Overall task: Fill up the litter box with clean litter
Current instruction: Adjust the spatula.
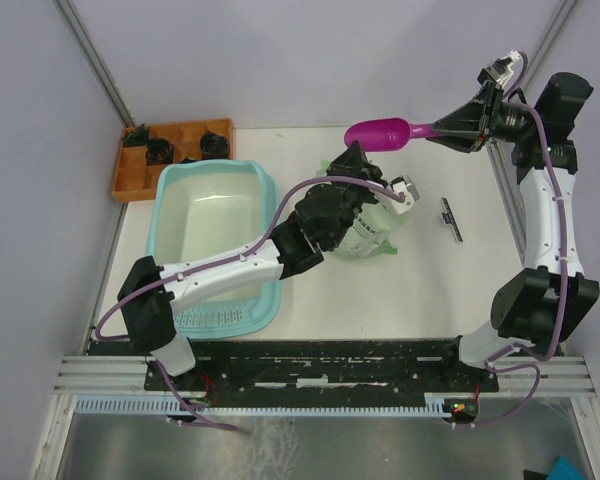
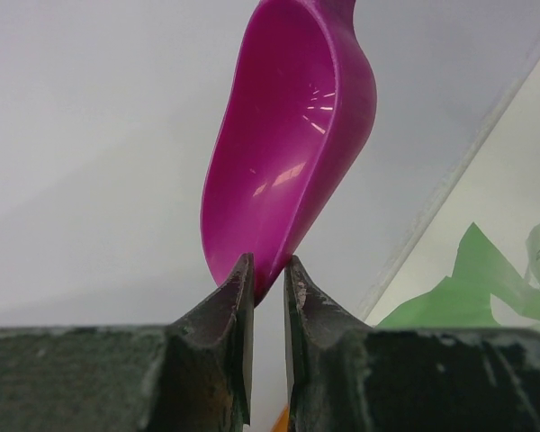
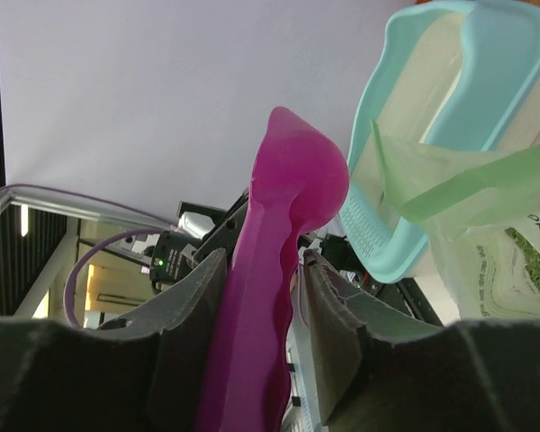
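The litter box (image 1: 220,318) sits at left, its floor bare: no litter in it yet. The right gripper (image 1: 448,130) clasps the empty scoop (image 1: 378,133) aloft, far right. The left gripper (image 1: 355,157), barely open with the scoop's tip between its fingers, hovers by the bag (image 1: 365,232). All the filling remains.

Widest lane: bare desk (image 1: 420,290) right of centre, between green-and-white printed bag (image 1: 365,238) and right arm; only small black strip (image 1: 451,219) lies there. Large light teal rectangular plastic litter box (image 1: 215,205) open from above over far half; left arm crosses it from side to side. Left end effector (image 1: 356,155) sits over bag's far end. Magenta plastic scoop (image 1: 388,132), clamped in right end effector (image 1: 448,128), hangs just beyond. Orange compartmented tray (image 1: 140,175) fills far left corner, just behind litter box. Grey wall panels close left and far sides.
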Controlling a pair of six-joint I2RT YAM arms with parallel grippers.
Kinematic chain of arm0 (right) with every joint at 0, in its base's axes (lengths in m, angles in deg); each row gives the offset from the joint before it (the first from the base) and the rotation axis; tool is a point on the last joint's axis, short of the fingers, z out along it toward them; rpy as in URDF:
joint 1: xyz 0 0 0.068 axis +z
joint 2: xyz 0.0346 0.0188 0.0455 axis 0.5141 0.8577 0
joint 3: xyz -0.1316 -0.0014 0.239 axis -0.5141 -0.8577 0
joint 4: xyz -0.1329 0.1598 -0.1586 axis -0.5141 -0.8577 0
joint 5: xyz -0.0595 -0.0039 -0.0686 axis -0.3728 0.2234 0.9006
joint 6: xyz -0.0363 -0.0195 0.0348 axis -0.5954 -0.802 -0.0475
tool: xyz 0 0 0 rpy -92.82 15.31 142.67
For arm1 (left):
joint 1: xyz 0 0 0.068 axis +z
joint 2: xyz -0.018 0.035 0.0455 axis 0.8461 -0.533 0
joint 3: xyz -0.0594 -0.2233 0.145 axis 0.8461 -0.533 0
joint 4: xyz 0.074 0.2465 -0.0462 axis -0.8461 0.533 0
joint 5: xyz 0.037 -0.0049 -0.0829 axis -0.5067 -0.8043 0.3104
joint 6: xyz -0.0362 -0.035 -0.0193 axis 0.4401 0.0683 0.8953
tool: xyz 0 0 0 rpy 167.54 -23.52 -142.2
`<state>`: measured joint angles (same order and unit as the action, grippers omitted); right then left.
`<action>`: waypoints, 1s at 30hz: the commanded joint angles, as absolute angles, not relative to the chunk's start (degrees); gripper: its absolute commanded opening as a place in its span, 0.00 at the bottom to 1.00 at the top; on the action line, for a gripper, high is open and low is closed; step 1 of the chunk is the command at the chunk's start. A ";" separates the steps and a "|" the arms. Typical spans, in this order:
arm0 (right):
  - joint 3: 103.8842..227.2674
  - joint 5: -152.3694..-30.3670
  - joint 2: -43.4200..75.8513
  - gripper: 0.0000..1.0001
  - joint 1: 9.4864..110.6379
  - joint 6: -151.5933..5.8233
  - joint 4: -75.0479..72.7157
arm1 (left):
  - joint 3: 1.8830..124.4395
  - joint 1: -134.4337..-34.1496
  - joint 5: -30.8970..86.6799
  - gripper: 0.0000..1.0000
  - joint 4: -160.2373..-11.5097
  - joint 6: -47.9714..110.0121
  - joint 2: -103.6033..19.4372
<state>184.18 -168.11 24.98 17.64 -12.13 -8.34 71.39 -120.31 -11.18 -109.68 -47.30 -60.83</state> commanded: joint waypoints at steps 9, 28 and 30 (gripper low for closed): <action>184.23 -172.85 24.31 0.50 19.41 -12.55 -8.87 | 73.10 -122.18 -2.11 0.03 -122.15 -46.02 -56.82; 186.62 -172.85 27.06 0.38 19.12 -12.20 -7.22 | 69.39 -121.69 -0.42 0.03 -114.46 -46.80 -51.69; 186.54 -172.80 27.28 0.40 19.11 -12.14 -7.07 | 69.48 -121.69 -0.28 0.03 -113.62 -46.89 -51.19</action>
<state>184.96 -172.02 26.60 18.18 -11.98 -8.95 68.01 -120.66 -6.02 -108.41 -48.35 -55.82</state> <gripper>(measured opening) 0.387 0.215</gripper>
